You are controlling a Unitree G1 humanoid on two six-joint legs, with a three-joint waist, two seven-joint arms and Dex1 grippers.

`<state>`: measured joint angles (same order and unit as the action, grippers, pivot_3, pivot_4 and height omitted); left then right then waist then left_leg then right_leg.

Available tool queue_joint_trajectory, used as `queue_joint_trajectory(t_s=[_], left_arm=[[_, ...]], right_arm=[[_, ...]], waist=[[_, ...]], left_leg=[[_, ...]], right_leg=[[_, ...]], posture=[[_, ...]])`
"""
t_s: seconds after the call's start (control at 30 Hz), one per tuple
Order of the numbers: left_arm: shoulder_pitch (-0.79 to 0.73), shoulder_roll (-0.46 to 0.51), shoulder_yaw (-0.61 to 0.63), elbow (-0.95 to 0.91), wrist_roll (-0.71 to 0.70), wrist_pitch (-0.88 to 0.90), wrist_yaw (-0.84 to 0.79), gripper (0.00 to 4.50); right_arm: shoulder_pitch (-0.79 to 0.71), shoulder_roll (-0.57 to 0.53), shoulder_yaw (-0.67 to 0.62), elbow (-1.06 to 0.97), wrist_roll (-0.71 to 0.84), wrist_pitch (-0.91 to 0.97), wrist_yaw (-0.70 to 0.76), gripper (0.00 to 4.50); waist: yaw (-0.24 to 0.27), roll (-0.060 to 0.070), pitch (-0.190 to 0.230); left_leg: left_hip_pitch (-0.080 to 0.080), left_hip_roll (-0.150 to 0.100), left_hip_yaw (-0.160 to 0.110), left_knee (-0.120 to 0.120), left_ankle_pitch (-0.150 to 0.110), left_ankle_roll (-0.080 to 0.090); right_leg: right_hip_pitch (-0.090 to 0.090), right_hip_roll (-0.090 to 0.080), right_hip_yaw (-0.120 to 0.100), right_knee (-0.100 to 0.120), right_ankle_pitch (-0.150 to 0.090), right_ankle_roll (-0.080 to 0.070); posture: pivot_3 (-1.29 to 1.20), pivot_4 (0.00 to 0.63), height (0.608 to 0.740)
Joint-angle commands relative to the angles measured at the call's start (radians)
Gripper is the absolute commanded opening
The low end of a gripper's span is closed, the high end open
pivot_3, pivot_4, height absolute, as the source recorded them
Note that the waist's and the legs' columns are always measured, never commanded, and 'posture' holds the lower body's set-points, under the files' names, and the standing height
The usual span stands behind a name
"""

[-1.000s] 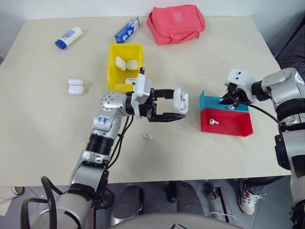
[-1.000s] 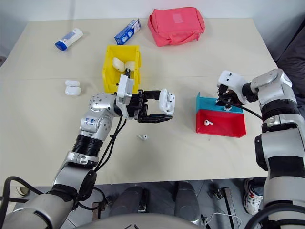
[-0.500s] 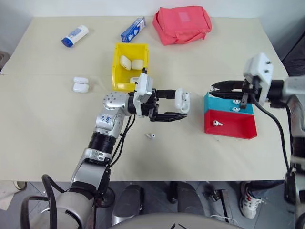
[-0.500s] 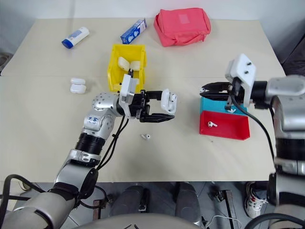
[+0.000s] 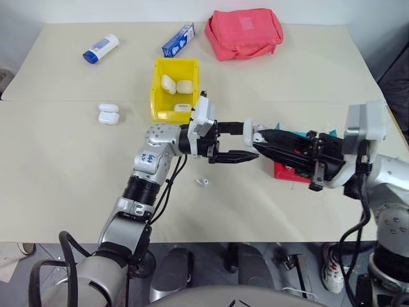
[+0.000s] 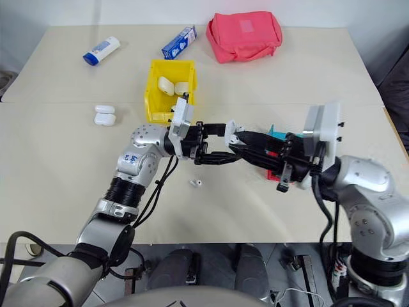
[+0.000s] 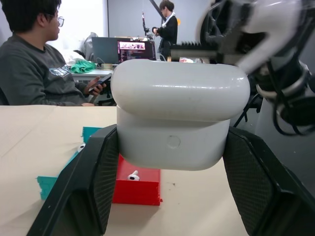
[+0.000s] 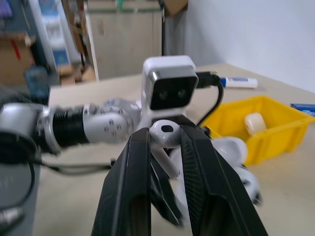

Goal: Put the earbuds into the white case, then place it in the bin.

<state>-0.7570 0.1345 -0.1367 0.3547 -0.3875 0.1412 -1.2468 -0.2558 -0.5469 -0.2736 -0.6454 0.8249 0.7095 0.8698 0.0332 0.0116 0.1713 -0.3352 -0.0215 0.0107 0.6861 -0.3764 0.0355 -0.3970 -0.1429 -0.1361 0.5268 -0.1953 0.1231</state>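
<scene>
The right gripper (image 8: 165, 147) pinches an earbud (image 8: 165, 137) by its head, just beside the white case (image 7: 179, 115) that the left gripper (image 7: 167, 162) clamps by its sides above the table (image 5: 64, 166). Both look light, hard and slippery, so grips should stay on flat flanks. Another earbud (image 5: 202, 183) lies below; the yellow bin (image 5: 161, 96) sits behind

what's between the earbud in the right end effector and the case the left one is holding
Nothing visible. The right end effector pinches an earbud and points straight at the white case clamped in the left end effector, with its tips right at the case. The case's lid looks raised.
</scene>
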Motion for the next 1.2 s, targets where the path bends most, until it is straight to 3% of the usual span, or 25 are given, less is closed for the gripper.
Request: queue_joint_trajectory(t_s=[0.03,0.43,0.87,1.2], left_arm=[[0.01,-0.002,-0.003,-0.065,-0.026,0.018,-0.004,2.8],[0.011,-0.005,0.01,-0.091,-0.034,0.015,-0.013,2.8],[0.002,0.016,0.027,-0.034,-0.023,-0.02,-0.021,2.8],[-0.026,0.001,0.031,-0.007,-0.024,-0.041,-0.03,2.8]], right_arm=[[-0.015,0.024,0.016,-0.007,0.026,-0.048,-0.041,0.47],[0.031,0.037,0.075,0.069,0.002,-0.147,-0.054,0.47],[0.033,0.025,0.045,0.007,0.086,-0.167,-0.157,0.47],[0.083,0.051,0.096,0.037,0.063,-0.195,-0.155,0.47]], waist=[[0.0,0.0,0.0],[-0.003,0.0,0.0],[-0.003,0.0,0.0],[-0.004,0.0,0.0]], left_leg=[[0.0,0.0,0.0,0.0,0.0,0.0],[0.0,0.0,0.001,0.0,-0.001,0.002],[0.0,0.0,0.001,0.0,-0.001,0.002],[0.0,0.0,0.002,0.0,-0.001,0.003]], right_leg=[[0.0,0.0,0.0,0.0,0.0,0.0],[0.0,0.001,0.001,0.0,0.0,0.0],[0.0,0.001,0.001,0.0,0.0,0.0],[0.0,0.001,0.001,0.0,0.0,0.0]], posture=[[0.0,0.15,0.74],[0.0,0.15,0.74],[0.0,0.15,0.74],[0.0,0.15,0.74]])
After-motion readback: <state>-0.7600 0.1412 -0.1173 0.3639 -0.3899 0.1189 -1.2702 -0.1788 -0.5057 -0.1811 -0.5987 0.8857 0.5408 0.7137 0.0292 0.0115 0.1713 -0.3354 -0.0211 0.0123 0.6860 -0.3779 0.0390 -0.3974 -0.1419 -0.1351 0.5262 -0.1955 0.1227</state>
